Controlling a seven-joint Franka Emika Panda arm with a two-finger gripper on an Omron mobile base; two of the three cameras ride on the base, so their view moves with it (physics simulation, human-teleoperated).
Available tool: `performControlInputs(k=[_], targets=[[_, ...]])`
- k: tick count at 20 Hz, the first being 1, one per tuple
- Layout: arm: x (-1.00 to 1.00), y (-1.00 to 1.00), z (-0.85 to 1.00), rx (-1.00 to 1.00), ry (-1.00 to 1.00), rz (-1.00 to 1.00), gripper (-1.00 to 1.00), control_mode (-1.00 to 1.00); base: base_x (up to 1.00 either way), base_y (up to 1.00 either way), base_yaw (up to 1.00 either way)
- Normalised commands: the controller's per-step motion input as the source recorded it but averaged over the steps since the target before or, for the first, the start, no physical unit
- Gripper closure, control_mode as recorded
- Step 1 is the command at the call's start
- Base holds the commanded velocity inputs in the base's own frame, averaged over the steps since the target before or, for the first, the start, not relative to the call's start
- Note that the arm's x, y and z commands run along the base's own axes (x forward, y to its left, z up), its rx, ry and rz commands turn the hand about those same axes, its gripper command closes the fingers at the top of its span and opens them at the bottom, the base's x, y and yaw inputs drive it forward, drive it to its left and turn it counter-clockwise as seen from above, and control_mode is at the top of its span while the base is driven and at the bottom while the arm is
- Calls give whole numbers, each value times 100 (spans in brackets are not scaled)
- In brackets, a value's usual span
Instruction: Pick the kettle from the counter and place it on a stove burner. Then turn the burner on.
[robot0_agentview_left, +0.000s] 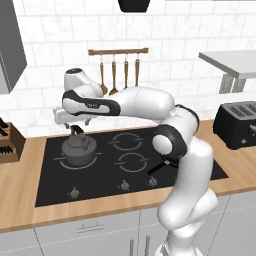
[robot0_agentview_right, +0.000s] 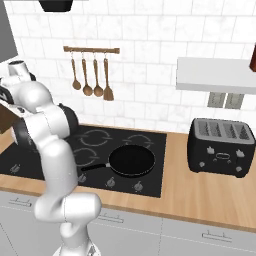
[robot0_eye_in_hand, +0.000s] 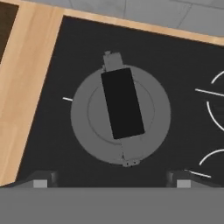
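Note:
The dark grey kettle (robot0_agentview_left: 78, 149) stands upright on the left stove burner (robot0_agentview_left: 58, 161) of the black glass hob. In the hand view the kettle (robot0_eye_in_hand: 120, 114) sits right below me, its black handle running across the lid, and it covers most of the burner (robot0_eye_in_hand: 66, 99). My gripper (robot0_agentview_left: 77, 126) hangs just above the kettle's handle, open, with its fingertips (robot0_eye_in_hand: 40, 182) wide apart and nothing between them. The tan counter (robot0_agentview_left: 30, 150) borders the hob on the left.
Four knobs (robot0_agentview_left: 124, 186) line the hob's front edge. A black frying pan (robot0_agentview_right: 131, 161) lies on the right burner. A toaster (robot0_agentview_right: 220, 147) stands on the right, a knife block (robot0_agentview_left: 7, 141) on the left, and utensils (robot0_agentview_left: 118, 72) hang on the wall.

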Motion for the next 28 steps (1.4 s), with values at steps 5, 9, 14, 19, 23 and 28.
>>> performControlInputs(k=[5,9,14,19,23,28], targets=[[-99,-4,-4,1,5,-10,-100,-100,0,0,0],[-38,0,-8,0,0,-1,-100,-100,0,0,0],[-19,0,-7,0,0,-3,-100,-100,0,0,0],[-10,-5,-4,0,0,-3,-100,-100,0,0,0],[-11,-2,-2,0,0,-2,-100,-100,0,0,0],[-10,0,-1,0,0,-4,-100,-100,0,0,0]])
